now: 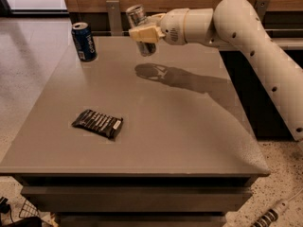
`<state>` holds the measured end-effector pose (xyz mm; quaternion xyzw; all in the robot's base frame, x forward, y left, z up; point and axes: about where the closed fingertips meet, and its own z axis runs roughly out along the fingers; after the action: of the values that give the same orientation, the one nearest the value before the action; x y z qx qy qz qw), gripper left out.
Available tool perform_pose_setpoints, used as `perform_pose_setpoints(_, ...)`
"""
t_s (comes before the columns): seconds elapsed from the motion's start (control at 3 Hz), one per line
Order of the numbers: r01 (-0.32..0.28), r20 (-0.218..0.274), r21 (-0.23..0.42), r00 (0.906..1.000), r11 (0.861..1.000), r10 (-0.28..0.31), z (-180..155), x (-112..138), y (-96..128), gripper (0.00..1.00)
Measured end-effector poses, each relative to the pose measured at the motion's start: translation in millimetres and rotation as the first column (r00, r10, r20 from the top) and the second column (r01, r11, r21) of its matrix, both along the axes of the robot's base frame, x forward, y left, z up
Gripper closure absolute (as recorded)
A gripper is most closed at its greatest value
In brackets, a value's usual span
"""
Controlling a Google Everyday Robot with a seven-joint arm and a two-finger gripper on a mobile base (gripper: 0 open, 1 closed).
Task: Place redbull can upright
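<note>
Clasping the redbull can point(137, 16), the claw point(141, 34) hangs midair near the Pepsi can point(84, 42).

White jointed robot arm point(265, 56) enters from right edge, rises to bent elbow near top; forearm runs level leftward. Cream two-finger gripper point(142, 33) at its end, in air over far part of grey tabletop point(189, 136), fingers clamped across slim silver metal can point(136, 16), which is slightly tilted.
</note>
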<state>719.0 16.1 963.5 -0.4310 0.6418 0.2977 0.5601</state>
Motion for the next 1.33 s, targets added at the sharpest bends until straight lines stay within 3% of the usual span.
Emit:
perform_pose_setpoints(0.33, -0.051, 0.071, 0.001, 0.9962, 0.999, 0.05, -16, -11, 16, 1.0)
perform_pose_setpoints(1.33, -0.023, 0.03, 0.01, 0.9993, 1.0, 0.022, -28, -20, 28, 1.0)
